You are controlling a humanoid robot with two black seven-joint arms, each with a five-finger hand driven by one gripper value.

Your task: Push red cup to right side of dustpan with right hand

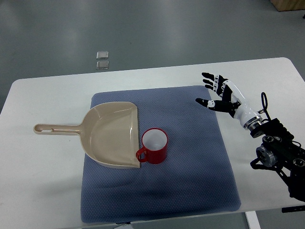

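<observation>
There is one red cup [155, 145], one tan dustpan [110, 135], one blue mat [190, 167] and one white table [43, 181]. Only one robot hand shows, the right hand [223, 96]. The cup stands up on the mat. It is just beside the dustpan's wide open edge, on that edge's right. Its handle points down and left and looks like it touches the dustpan. The dustpan's long handle sticks out to the left, past the mat, over the table. The right hand is over the mat's top right corner, well apart from the cup. Its fingers are spread wide. It holds nothing and touches nothing.
</observation>
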